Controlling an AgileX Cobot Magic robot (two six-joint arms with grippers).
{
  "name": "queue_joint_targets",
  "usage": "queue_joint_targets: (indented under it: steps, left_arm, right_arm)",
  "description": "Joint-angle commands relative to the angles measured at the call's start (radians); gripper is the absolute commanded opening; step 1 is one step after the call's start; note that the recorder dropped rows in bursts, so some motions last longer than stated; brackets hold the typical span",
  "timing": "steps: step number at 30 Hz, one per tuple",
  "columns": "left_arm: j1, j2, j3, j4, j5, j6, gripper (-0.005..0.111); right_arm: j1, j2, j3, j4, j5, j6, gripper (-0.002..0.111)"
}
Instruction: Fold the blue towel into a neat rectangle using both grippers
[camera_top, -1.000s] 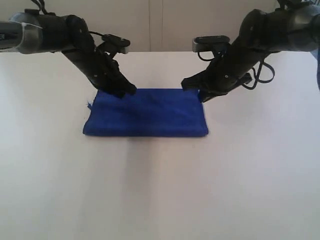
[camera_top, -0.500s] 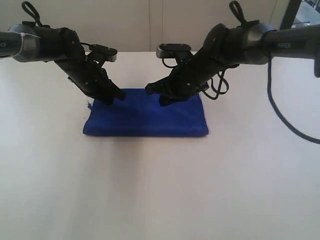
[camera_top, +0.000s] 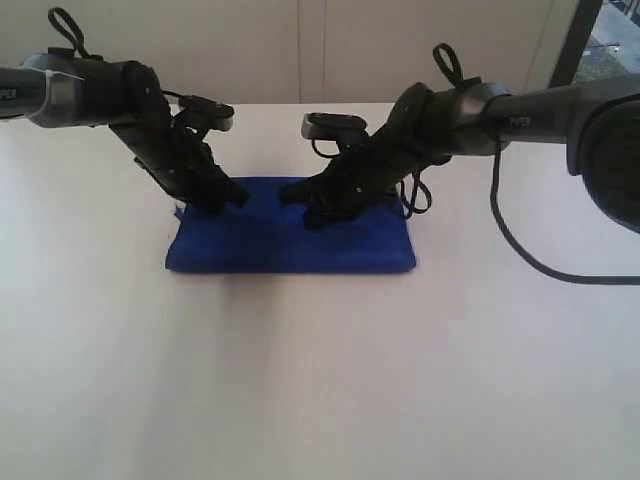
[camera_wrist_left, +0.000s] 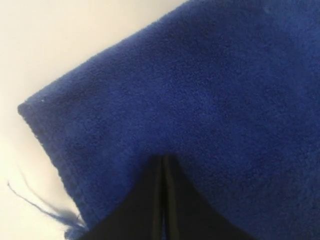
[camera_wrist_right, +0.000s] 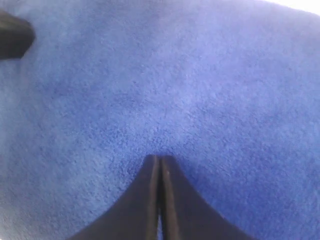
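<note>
The left gripper (camera_top: 232, 195) is pressing its tip onto the blue towel (camera_top: 300, 245) just inside the towel's far left corner. In the left wrist view, the left gripper (camera_wrist_left: 163, 160) is showing both jaws drawn fully together, with only a thin seam between them and no cloth visibly pinched. The right gripper (camera_top: 298, 203) is reaching across to the middle of the towel. In the right wrist view, this gripper (camera_wrist_right: 159, 160) is likewise holding its jaws closed against each other, tip down on the blue towel (camera_wrist_right: 200, 75).

The two tips are sitting near each other but apart. The blue towel (camera_wrist_left: 225, 90) is lying flat as a folded rectangle on the white table (camera_top: 320, 380), nearer the table's far edge than its near edge. A loose blue thread (camera_wrist_left: 35, 205) is trailing from the towel's hem onto the table.
</note>
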Motion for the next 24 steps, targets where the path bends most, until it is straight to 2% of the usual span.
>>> queue_joint_targets:
  steps: [1,17,24]
  left_arm:
    - [0.014,0.005,0.003,0.027,0.083,-0.018,0.0]
    - [0.018,-0.046,-0.039,0.007,0.068,-0.014,0.0]
    - [0.018,-0.111,-0.043,-0.036,0.151,0.019,0.0]
  right_arm:
    - [0.0,0.019,0.002,-0.087,0.024,0.102,0.0]
    - [0.0,-0.073,0.002,-0.116,0.008,0.127,0.0]
    - [-0.008,-0.135,0.002,-0.178,0.043,0.116,0.0]
